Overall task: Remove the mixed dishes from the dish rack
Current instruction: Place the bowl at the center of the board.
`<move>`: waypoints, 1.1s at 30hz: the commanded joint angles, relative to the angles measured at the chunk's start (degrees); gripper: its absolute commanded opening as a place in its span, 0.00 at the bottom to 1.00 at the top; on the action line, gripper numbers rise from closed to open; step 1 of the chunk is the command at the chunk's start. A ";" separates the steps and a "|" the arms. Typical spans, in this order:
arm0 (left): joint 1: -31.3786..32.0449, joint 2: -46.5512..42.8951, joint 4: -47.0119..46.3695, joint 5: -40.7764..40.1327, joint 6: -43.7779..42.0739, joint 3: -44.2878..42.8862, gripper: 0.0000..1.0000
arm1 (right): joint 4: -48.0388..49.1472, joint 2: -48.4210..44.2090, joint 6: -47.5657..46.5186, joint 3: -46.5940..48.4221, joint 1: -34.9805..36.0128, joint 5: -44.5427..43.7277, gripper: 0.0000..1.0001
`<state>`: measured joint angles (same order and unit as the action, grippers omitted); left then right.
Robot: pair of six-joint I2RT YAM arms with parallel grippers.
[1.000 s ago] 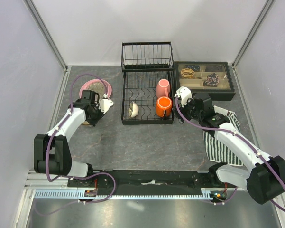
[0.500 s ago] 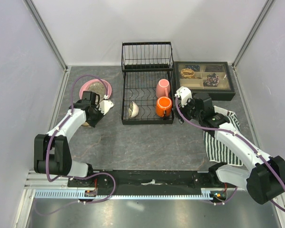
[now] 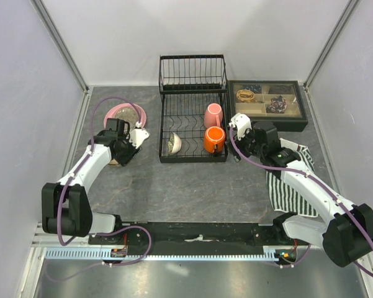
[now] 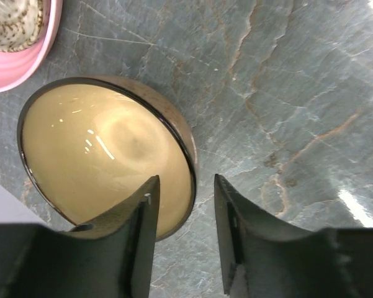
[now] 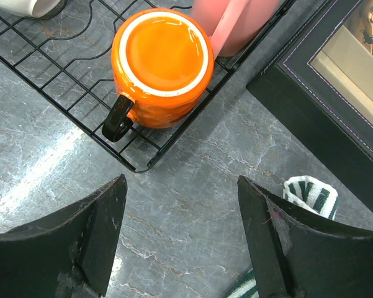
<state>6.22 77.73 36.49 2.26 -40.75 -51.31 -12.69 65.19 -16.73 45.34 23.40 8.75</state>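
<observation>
**Left gripper** (image 4: 186, 184): released. Its two dark fingers stand apart on either side of the rim of the brown bowl (image 4: 105, 155), one over the pale glossy inside and the other outside the wall, with a sliver of gap on each side. The bowl sits upright on the grey stone table (image 4: 285, 93). Beyond the bowl, at the far left of my wrist view, is the pink plate (image 4: 34, 49). The grey speckled plate (image 4: 15, 25) lies on top of it.

**Right gripper** (image 5: 181, 183): released. I see its fingers spread wide over bare table, with nothing between them. Just ahead of them is the near corner of the dish rack (image 3: 192, 160). In that corner of the flat basket stands the orange mug (image 5: 161, 59), its round face toward my camera and its dark handle pointing back toward the left finger. The pink mug (image 5: 236, 25) touches it on the far side. The small pale bowl (image 5: 25, 6) lies farther left in the same basket. To the right of the fingers I see the striped cloth (image 5: 310, 192), and beyond that the dark compartmented tray (image 5: 298, 81).
</observation>
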 commanded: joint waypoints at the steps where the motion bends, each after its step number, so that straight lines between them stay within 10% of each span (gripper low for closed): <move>1: 0.20 -4.86 2.09 7.90 0.84 -3.97 0.52 | 2.05 -1.38 -0.23 -0.52 -0.02 0.56 0.80; 19: 5.56 1.62 4.56 38.77 22.53 -20.14 0.88 | 1.96 -0.68 0.30 0.19 -0.11 0.74 0.80; 33: 13.11 11.73 -6.07 34.92 33.89 -22.08 0.92 | 1.35 -0.50 0.03 0.27 -0.19 0.12 0.80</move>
<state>17.47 87.29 35.33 38.94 -11.35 -70.72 -12.69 65.21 -16.73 45.34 23.40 8.75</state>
